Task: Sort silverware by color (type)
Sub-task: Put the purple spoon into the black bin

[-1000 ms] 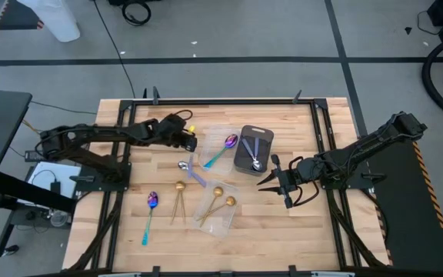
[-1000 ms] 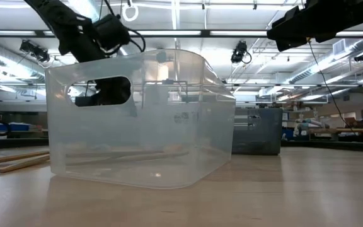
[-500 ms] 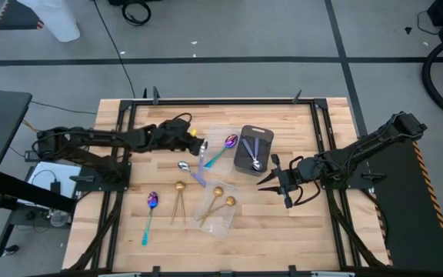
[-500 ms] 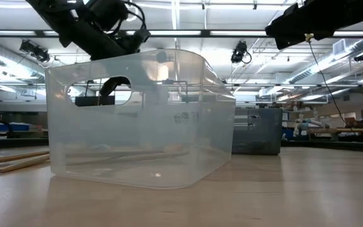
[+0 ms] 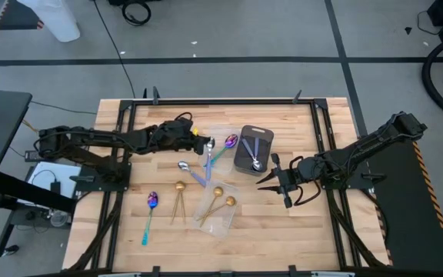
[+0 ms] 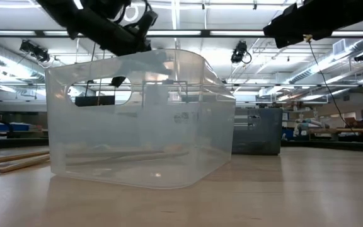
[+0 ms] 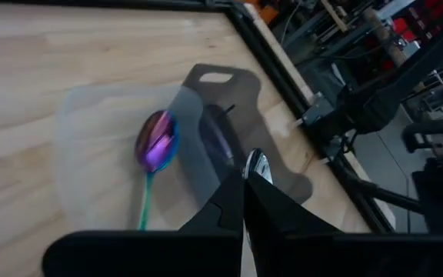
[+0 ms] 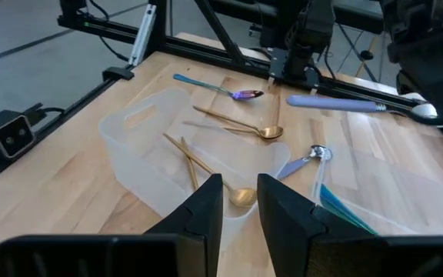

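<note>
1. Silver spoon with a pale bluish handle is pinched in the left gripper, fingers pressed together on it. In the high view its long axis runs roughly toward and away from the table's far edge, bowl at the far end. It is over the clear tray that holds a purple spoon.
2. The purple spoon lies diagonally, bowl toward the far right, teal handle toward the near left.
3. Dark tray holds spoons lying lengthwise, bowls at its near end.
4. Second clear tray holds two gold spoons, bowls toward the far right. Two more gold spoons lie on the table beside it, bowls at the far end.
5. Another purple spoon lies near the left front, bowl at the far end. A silver spoon lies between the trays.
6. No readable writing.
7. Since a second ago the left gripper has moved right, from beside the clear tray to over it.
8. Right gripper waits right of the trays, unchanged, fingers slightly parted, holding nothing.
</note>
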You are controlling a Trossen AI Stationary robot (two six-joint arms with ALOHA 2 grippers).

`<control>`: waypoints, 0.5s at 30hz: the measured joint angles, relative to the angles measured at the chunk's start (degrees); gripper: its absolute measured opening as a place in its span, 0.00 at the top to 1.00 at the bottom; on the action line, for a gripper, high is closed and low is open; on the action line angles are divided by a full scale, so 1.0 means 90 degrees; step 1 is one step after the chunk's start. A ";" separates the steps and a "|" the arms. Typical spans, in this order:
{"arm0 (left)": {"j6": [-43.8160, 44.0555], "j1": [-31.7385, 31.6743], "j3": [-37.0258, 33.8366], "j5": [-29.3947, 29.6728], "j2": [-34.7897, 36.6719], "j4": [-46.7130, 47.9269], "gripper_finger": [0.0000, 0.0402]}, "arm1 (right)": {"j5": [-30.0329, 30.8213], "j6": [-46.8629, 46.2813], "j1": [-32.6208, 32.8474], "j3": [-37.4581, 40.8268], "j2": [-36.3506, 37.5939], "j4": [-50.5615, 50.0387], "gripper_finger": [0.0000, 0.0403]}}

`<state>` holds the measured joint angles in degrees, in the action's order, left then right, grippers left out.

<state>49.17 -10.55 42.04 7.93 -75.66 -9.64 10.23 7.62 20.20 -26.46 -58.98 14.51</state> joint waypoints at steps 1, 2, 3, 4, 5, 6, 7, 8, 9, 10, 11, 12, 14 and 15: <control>-0.0038 0.0021 0.0111 0.0024 -0.0063 0.0012 0.97 | 0.0051 0.0008 -0.0001 0.0000 0.0000 0.0004 0.77; -0.0081 0.0038 0.0228 0.0066 -0.0135 0.0010 0.97 | 0.0079 0.0013 -0.0005 0.0000 0.0000 0.0004 0.77; -0.0166 0.0058 0.0349 0.0121 -0.0215 0.0006 0.97 | 0.0079 0.0034 -0.0014 0.0000 0.0000 0.0001 0.77; -0.0209 0.0066 0.0468 0.0161 -0.0300 0.0017 0.97 | 0.0077 0.0043 -0.0014 0.0000 0.0000 0.0001 0.77; -0.0268 0.0066 0.0609 0.0179 -0.0419 0.0030 0.97 | 0.0077 0.0052 -0.0014 0.0000 0.0000 0.0004 0.77; -0.0336 0.0066 0.0738 0.0187 -0.0539 0.0030 0.97 | 0.0077 0.0055 -0.0014 0.0000 0.0000 0.0001 0.77; -0.0368 0.0074 0.0867 0.0195 -0.0674 0.0048 0.97 | 0.0077 0.0058 -0.0014 0.0000 0.0000 0.0000 0.77; -0.0407 0.0086 0.1008 0.0207 -0.0824 0.0067 0.97 | 0.0077 0.0058 -0.0014 0.0000 0.0000 0.0001 0.77; -0.0461 0.0090 0.1152 0.0207 -0.0973 0.0066 0.97 | 0.0077 0.0058 -0.0014 0.0000 0.0000 -0.0002 0.77; -0.0525 0.0090 0.1297 0.0203 -0.1124 0.0067 0.97 | 0.0077 0.0058 -0.0014 0.0000 0.0000 -0.0003 0.77; -0.0564 0.0092 0.1447 0.0178 -0.1277 0.0132 0.97 | 0.0074 0.0058 -0.0014 0.0000 0.0000 -0.0003 0.77; -0.0615 0.0092 0.1613 0.0157 -0.1430 0.0209 0.97 | 0.0076 0.0058 -0.0014 0.0000 0.0000 -0.0005 0.77; -0.0737 0.0095 0.1931 0.0135 -0.1719 0.0466 0.97 | 0.0074 0.0058 -0.0014 0.0000 0.0000 -0.0025 0.77; -0.0819 0.0093 0.2101 0.0132 -0.1865 0.0597 0.97 | 0.0074 0.0058 -0.0014 0.0000 0.0000 -0.0025 0.77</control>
<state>41.80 -9.71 60.95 9.12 -92.44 -4.26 10.90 8.14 20.08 -26.46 -58.98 14.28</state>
